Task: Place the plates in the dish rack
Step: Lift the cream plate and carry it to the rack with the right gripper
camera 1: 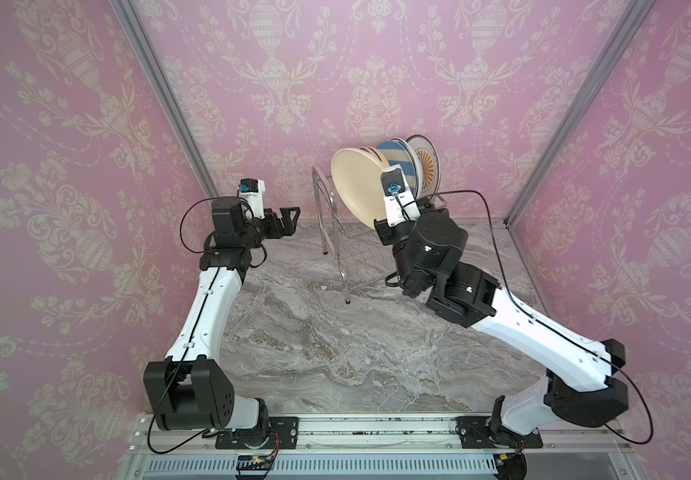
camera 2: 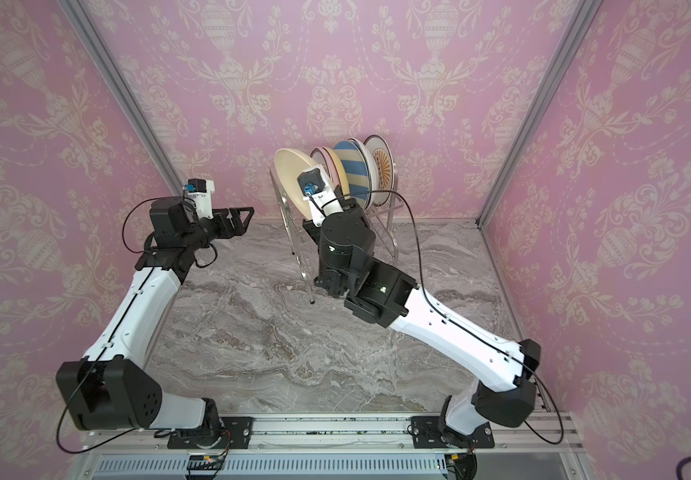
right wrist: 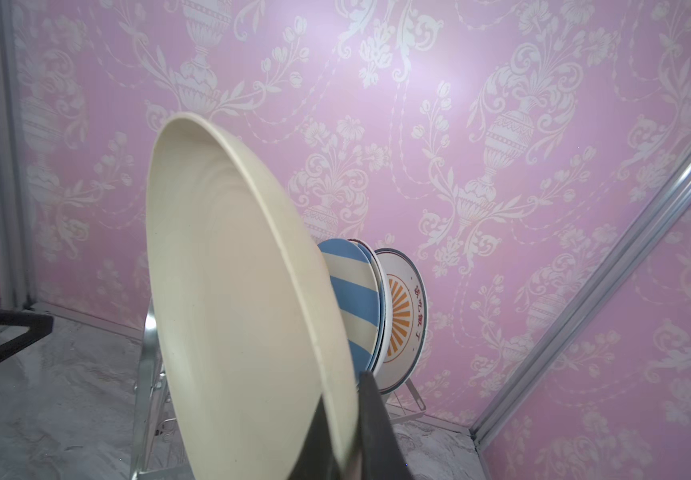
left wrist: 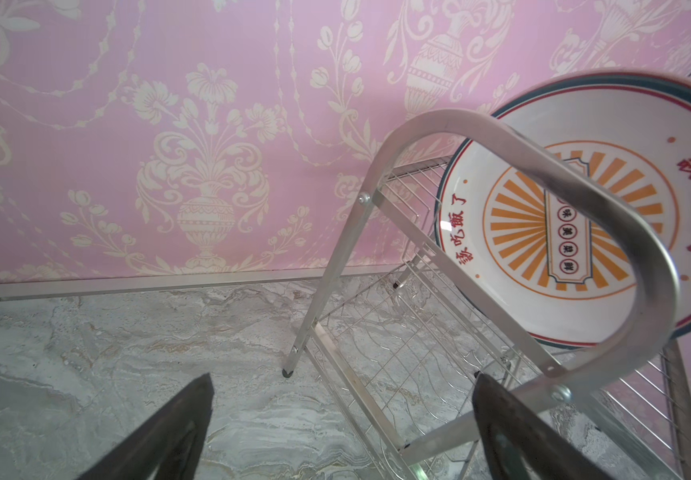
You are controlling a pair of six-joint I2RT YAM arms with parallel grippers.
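Right wrist: cream plate (right wrist: 231, 291), tilted at rack's (right wrist: 146, 374) left end, rim clamped in right gripper (right wrist: 350, 419); left gripper (left wrist: 343, 376) open, empty, beside rack.

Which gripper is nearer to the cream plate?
Right. The right gripper clamps the cream plate by its rim; the left gripper hangs open, apart from it, past the end frame of the dish rack.

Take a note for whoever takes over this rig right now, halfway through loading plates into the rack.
Left pincer: open, empty, left of the dish rack.
Right pincer: shut on the rim of the cream plate, held tilted at the rack's left end.
Done: blue-striped plate, sunburst plate and others stand racked.
Left: slot the cream plate, release. No other loose plate visible.
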